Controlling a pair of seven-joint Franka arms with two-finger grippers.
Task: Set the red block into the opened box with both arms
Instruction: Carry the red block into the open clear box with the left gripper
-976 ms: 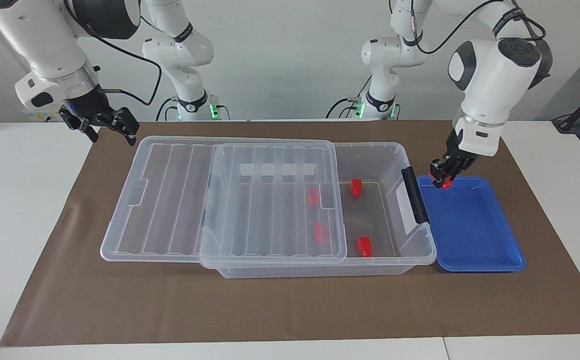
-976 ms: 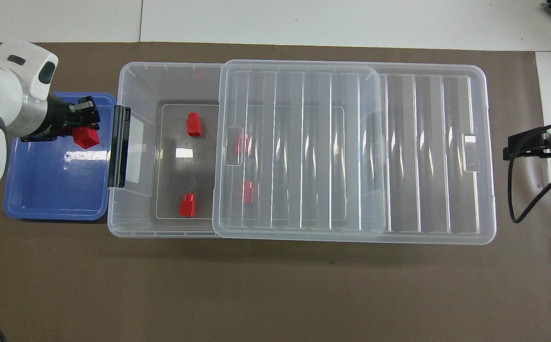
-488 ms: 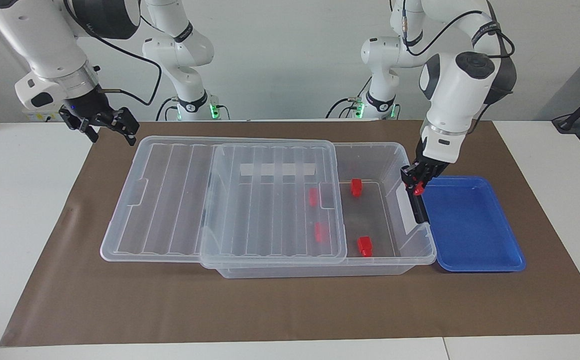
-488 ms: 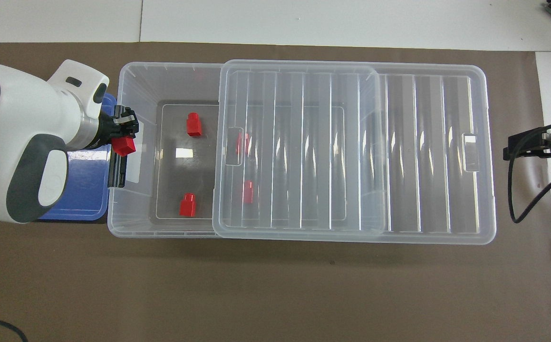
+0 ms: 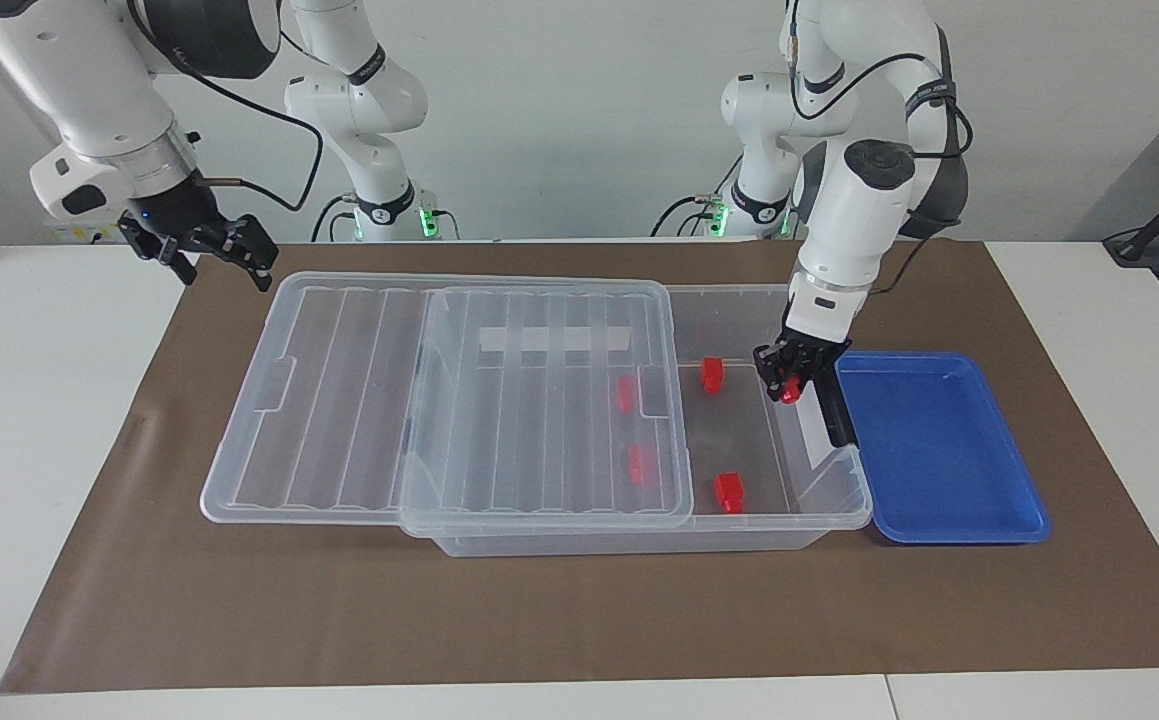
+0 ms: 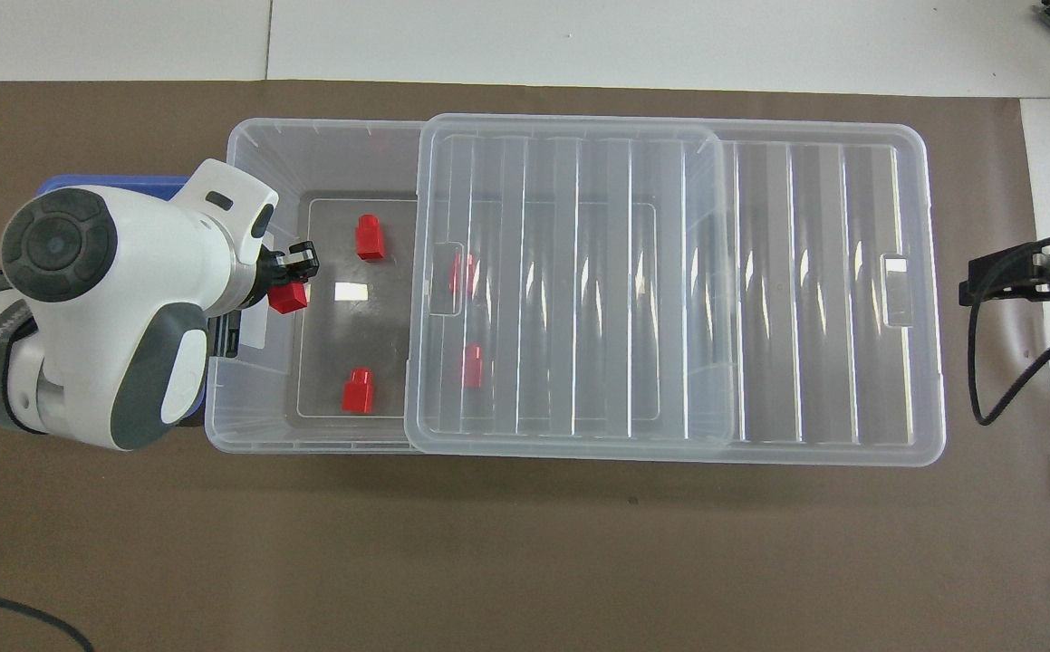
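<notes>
A: Facing view first. Your left gripper now hangs over the uncovered end of the box, jaws clamped on the red block. A second ago that same block was over the blue tray, and half a second ago it was crossing the black latch. So the carry has cleared the box wall.

B: And the block, is it down yet?

A: No. It sits between the jaws above the box floor, not resting on it. Four other red blocks already lie inside, two in the open part and two under the lid, which stays slid toward the right arm's end. The tray looks bare now, so you are likely on the last block.

B: Right arm?

A: Your right gripper waits over the counter edge at its own end, jaws wide, unchanged through the last second.

A: Overhead view. The left gripper and its red block sit inside the box outline, between the latch end and the lid edge. The right gripper shows at the frame's side, holding nothing.

B: Meaning?

A: I judge you need only lower a little and release. Watch the nearby loose block.
</notes>
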